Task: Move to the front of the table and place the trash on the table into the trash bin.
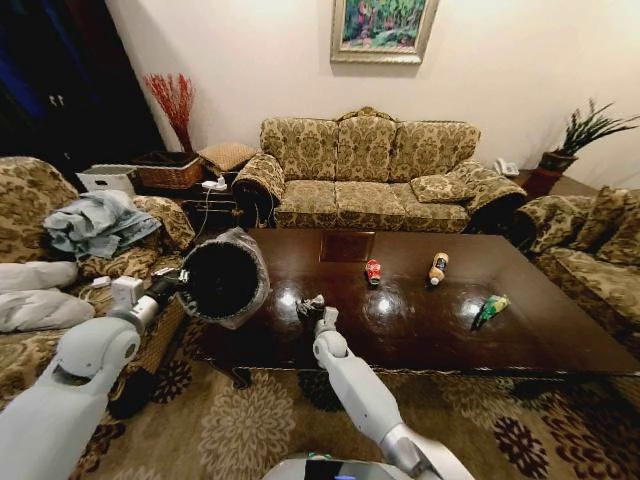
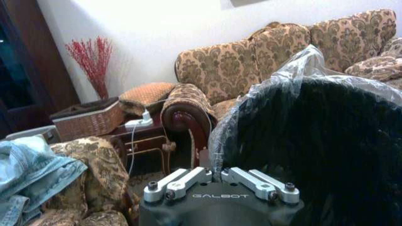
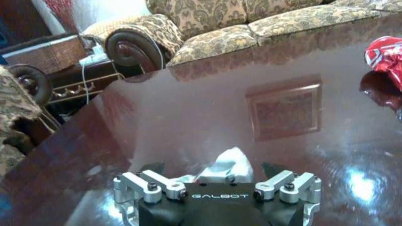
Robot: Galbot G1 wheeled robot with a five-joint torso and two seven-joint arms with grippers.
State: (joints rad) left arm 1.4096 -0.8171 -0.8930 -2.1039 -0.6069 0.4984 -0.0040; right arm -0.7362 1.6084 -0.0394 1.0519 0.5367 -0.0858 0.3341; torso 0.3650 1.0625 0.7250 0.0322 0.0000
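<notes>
In the left wrist view the left hand (image 2: 220,181) is cut off by the picture's lower edge, its fingertips are lost against the trash bin (image 2: 326,155) just ahead of it, and the bin itself runs out of the picture to the side. In the right wrist view the crushed silver-grey piece (image 3: 227,165) sits partly hidden between the fingers of the right hand (image 3: 217,181), and the red can (image 3: 386,54), farther across the surface (image 3: 188,117), is cut by the picture's edge. From the head view the labels on the brown bottle (image 1: 438,267) and green bottle (image 1: 491,308) beyond the right hand are too small to read.
</notes>
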